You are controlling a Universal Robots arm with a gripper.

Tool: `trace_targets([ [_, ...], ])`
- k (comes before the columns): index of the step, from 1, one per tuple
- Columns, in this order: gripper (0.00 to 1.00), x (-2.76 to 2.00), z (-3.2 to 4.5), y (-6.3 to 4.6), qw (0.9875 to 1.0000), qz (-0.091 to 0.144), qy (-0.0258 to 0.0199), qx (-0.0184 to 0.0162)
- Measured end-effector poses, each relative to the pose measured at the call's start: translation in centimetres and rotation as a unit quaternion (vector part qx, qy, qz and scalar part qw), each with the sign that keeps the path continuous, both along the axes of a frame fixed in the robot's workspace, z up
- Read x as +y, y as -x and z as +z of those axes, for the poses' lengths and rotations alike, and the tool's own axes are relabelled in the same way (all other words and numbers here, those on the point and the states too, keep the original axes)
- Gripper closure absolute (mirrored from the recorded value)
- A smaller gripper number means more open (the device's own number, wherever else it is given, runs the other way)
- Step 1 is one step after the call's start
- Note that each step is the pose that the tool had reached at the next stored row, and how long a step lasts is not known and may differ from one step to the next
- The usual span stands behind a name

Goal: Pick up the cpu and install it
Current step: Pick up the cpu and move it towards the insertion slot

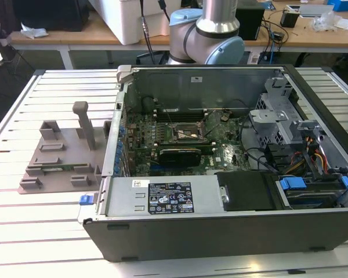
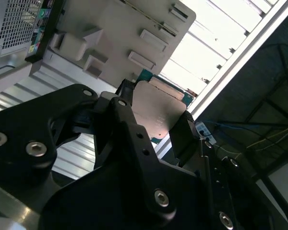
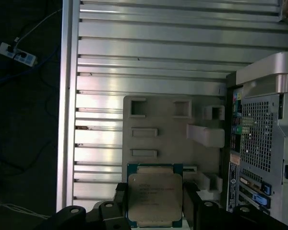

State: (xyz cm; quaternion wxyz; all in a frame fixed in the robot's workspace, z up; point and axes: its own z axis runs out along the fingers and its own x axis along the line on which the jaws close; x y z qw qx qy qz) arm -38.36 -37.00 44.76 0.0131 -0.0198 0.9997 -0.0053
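Note:
The cpu (image 3: 154, 195) is a flat square chip with a silvery top and a thin dark green rim. My gripper (image 3: 154, 203) is shut on it, with black fingers (image 3: 121, 201) pressing on two opposite edges. In the second wrist view the cpu (image 2: 156, 112) sits between the same black fingers (image 2: 127, 120) of the gripper (image 2: 153, 125). It hangs in the air above the grey fixture block (image 3: 173, 127) on the slatted table. The black socket frame (image 1: 188, 134) lies in the middle of the motherboard inside the open computer case (image 1: 232, 231).
The grey fixture block (image 1: 58, 156) stands on the table at the exterior view's left, beside the case wall (image 1: 113, 145). Inside the case are cables, a drive cage (image 1: 278, 110) and a silvery grey power unit (image 1: 249, 191). The arm's base (image 1: 214, 29) rises behind the case.

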Motion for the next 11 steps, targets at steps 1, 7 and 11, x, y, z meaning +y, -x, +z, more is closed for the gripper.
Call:
trace_targets([
  [1,0.46,0.00,0.20,0.0,1.0000,0.000,0.0000,0.0000],
  [7,0.46,0.00,1.49,0.0,1.0000,0.000,0.0000,0.0000],
  [11,0.46,0.00,1.63,0.0,1.0000,0.000,-0.0009,0.0000],
])
